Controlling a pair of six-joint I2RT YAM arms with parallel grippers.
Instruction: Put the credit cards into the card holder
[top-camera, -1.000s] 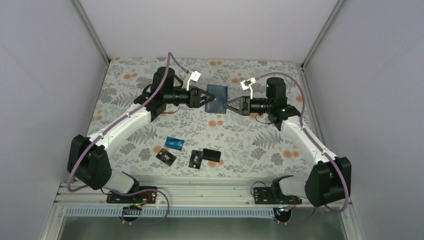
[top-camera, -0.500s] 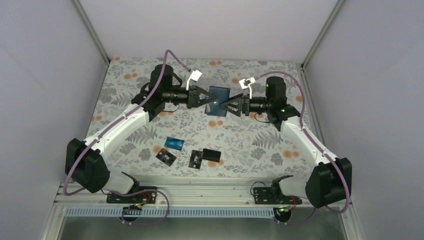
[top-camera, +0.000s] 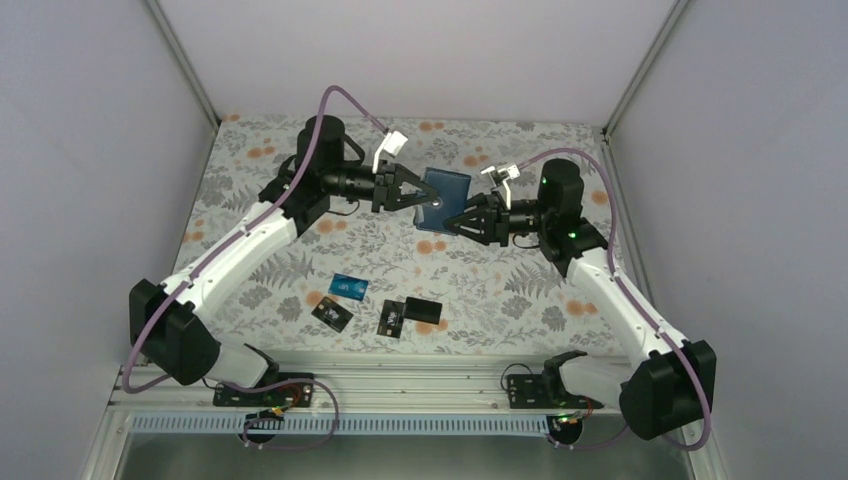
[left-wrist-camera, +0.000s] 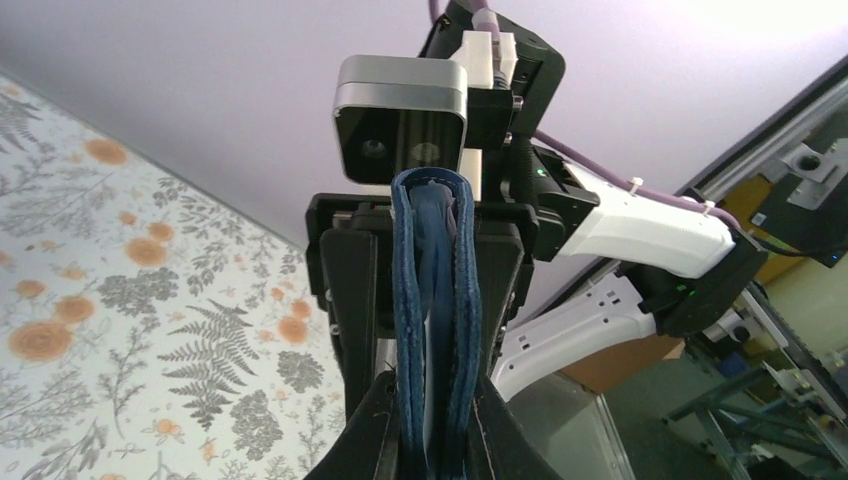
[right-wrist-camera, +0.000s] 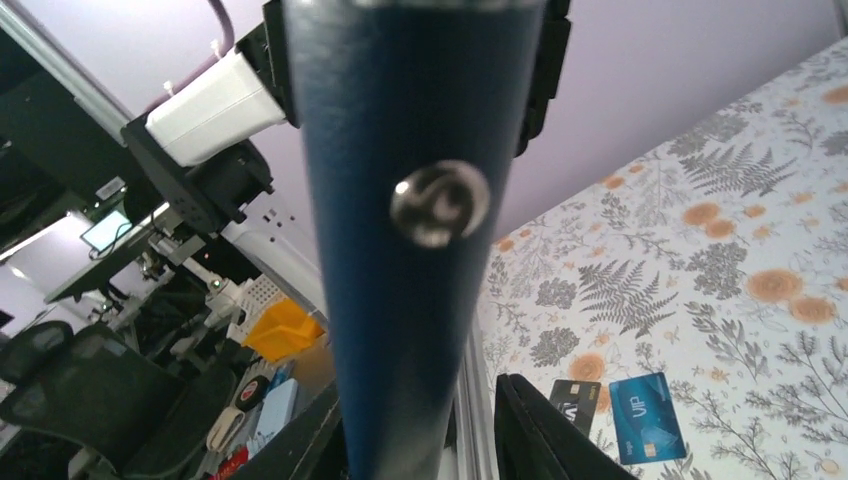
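Navy card holder (top-camera: 446, 186) clamped in left tool (top-camera: 428, 198); right tool (top-camera: 447, 220) straddles it, grip unclear.

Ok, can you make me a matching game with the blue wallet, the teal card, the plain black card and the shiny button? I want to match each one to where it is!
Things
1. card holder
2. teal-blue card
3. plain black card
4. silver snap

Places
A. lying on the table, rightmost of the four cards
B. up in the air, between the left end effector and the right end effector
C. lying on the table, near the leftmost black card
D. on the card holder's outer face

Pairs: 1-B, 2-C, 3-A, 4-D
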